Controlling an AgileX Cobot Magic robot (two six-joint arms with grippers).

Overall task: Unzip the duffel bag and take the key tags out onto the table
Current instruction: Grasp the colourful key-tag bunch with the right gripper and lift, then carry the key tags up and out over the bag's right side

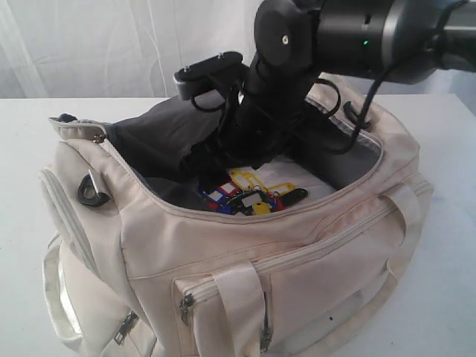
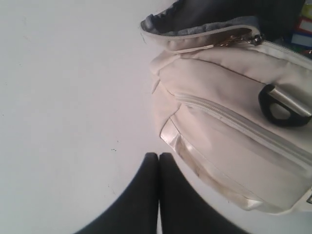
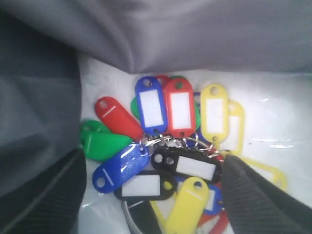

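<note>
The cream duffel bag (image 1: pixel 297 253) lies unzipped on the white table (image 1: pixel 22 134), its dark grey lining showing. Inside on the bag's floor rests the bunch of key tags (image 1: pixel 249 197), red, green, blue, yellow and black on a metal ring (image 3: pixel 165 139). My right arm (image 1: pixel 275 97) reaches down into the opening. My right gripper (image 3: pixel 153 163) stands open, a finger on each side of the tags and just above them. My left gripper (image 2: pixel 159 156) is shut and empty over the table beside the bag's end (image 2: pixel 219 146).
A black D-ring (image 1: pixel 93 190) hangs at the bag's left end. Folded grey lining (image 3: pixel 185 34) rises close behind the tags. Strap handles (image 1: pixel 242 305) drape over the front side pocket. White curtain hangs behind the table.
</note>
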